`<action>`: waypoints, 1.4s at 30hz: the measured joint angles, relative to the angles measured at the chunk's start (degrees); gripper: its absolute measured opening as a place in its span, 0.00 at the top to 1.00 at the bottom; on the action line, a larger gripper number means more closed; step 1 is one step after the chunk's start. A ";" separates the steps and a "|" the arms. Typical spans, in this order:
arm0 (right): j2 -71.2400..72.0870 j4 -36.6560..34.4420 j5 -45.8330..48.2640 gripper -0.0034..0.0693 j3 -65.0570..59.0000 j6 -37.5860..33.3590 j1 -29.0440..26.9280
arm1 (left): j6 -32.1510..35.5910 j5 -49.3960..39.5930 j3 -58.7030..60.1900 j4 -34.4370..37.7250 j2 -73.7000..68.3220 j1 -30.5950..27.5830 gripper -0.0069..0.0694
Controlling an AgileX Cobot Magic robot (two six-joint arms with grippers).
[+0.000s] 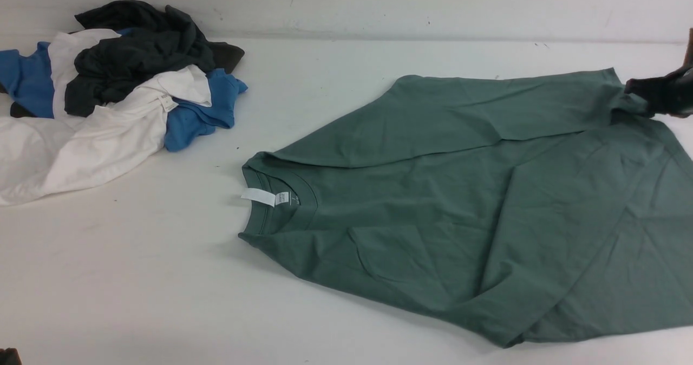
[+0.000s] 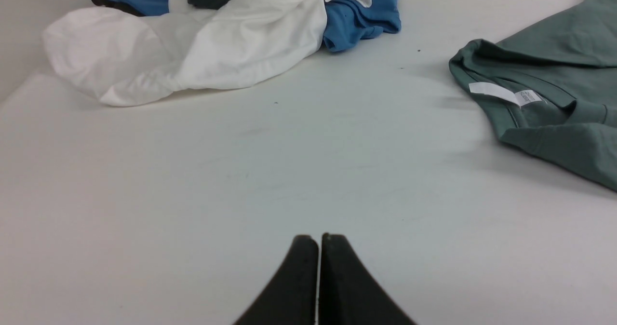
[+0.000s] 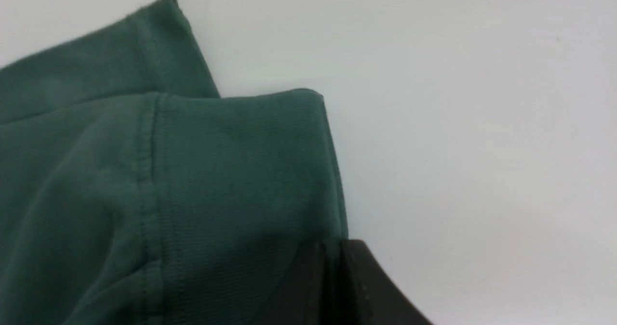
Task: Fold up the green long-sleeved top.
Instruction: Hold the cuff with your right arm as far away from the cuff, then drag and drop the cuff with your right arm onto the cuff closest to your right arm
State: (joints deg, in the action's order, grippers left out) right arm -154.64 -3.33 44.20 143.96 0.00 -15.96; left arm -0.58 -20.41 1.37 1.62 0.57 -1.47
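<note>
- Finding the green long-sleeved top [image 1: 460, 208] lying spread flat over the right half of the table [image 1: 162, 289], with its far right part running off the edge of the front view.
- Noting the collar [image 1: 270, 213] pointing toward the robot's left, showing a white tag [image 1: 265, 196] inside it.
- Tracing one sleeve lying along the far edge of the body, reaching out to the far right corner and wrinkling there.
- Catching the right tool [image 1: 631, 90] at that far right corner, pinching the edge of a ribbed cuff [image 3: 241, 170].
- Seeing, in the right wrist view, the two black fingers [image 3: 308, 277] pressing nearly together around a thin strip of green fabric, and gripping nothing but the cuff.
- Picking out a second green edge [image 3: 159, 40] lying just behind the held cuff, touching the table.
- Finding the left tool [image 2: 318, 240] sitting well above bare table on the robot's left, fingertips pressing together and holding nothing.
- Placing that tool well apart from the top, with the collar lying off to its right.
- Noticing a loose heap at the far left of the table, well apart from the top: a dark charcoal garment [image 1: 141, 51] sitting on top, a blue garment [image 1: 200, 116] peeking out on both sides, a white garment [image 1: 81, 143] trailing toward the near side.
</note>
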 joint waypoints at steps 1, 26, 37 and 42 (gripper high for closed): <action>2.21 1.26 1.91 0.94 -0.19 0.43 0.00 | 0.00 0.00 0.00 0.00 0.00 0.00 0.91; 42.84 3.73 27.70 0.94 -34.11 7.73 0.53 | 0.00 0.00 0.00 0.00 0.00 -0.07 0.91; 37.52 7.91 26.24 0.61 -54.02 7.54 0.53 | 0.00 0.00 0.00 0.00 0.00 -0.07 0.91; 38.35 10.48 25.99 0.39 -54.07 8.16 0.42 | 0.00 0.00 0.00 0.00 0.00 -0.07 0.91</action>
State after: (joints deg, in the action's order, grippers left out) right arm -116.29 7.14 70.19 89.89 8.16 -15.54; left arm -0.58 -20.41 1.37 1.62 0.57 -1.54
